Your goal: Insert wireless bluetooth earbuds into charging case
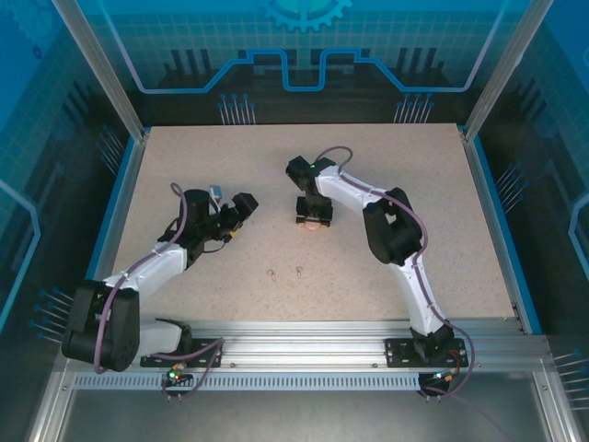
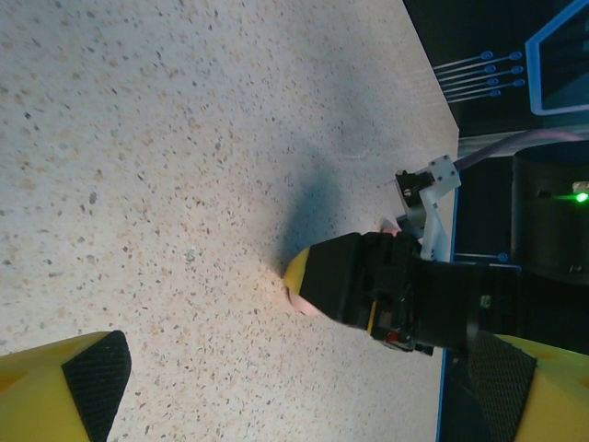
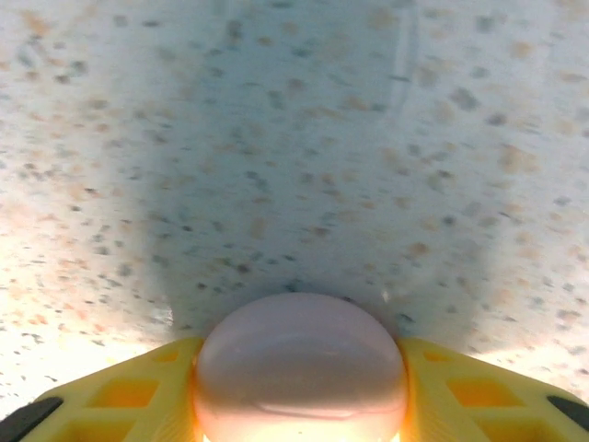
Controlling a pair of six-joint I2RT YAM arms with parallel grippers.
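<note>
The pink case (image 3: 299,354) snug between the right claw's (image 3: 299,391) fingers.

The pink charging case (image 3: 299,364) is cut off by the lower edge of the right wrist view, its underside unseen between the right hand's (image 3: 299,405) yellow fingers (image 3: 129,391). From above, that hand covers most of the case. On the near side of the case, an earbud (image 1: 272,273) and a second earbud (image 1: 300,271) each show a round head with a short stem.

On my speckled beige tabletop (image 1: 442,239), near the front edge, lie a tiny pale stemmed earbud (image 1: 272,273) and a second pale earbud (image 1: 300,271) just beside it; a rounded pink case (image 3: 299,359) rests mid-table.
</note>
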